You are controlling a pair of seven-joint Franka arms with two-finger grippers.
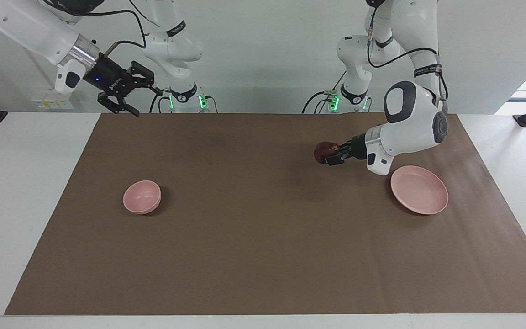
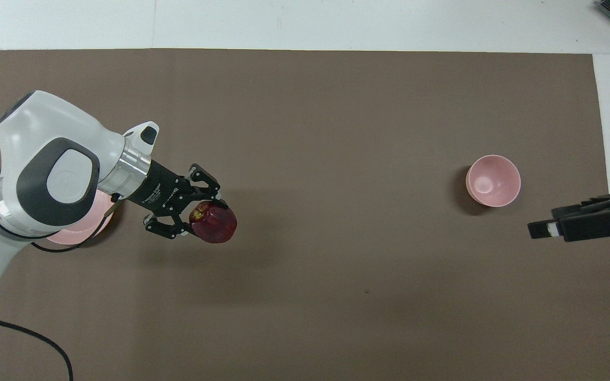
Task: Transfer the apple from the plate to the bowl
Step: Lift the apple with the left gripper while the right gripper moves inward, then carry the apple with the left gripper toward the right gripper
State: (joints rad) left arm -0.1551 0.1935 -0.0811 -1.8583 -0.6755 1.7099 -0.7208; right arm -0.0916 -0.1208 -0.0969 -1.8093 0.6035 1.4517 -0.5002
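The dark red apple [image 1: 323, 151] is held in my left gripper [image 1: 332, 154], which is shut on it and carries it in the air over the brown mat, just off the plate toward the bowl. In the overhead view the apple [image 2: 215, 224] sticks out of the left gripper [image 2: 199, 217]. The flat pink plate [image 1: 419, 189] lies bare at the left arm's end; in the overhead view the plate [image 2: 80, 235] is mostly hidden under the arm. The small deep pink bowl [image 1: 142, 197] [image 2: 493, 180] stands empty toward the right arm's end. My right gripper [image 1: 148, 103] [image 2: 546, 229] is moving, raised and open.
A brown mat [image 1: 263, 256] covers most of the white table. A wide stretch of bare mat lies between the plate and the bowl. Cables and the arm bases stand at the robots' edge of the table.
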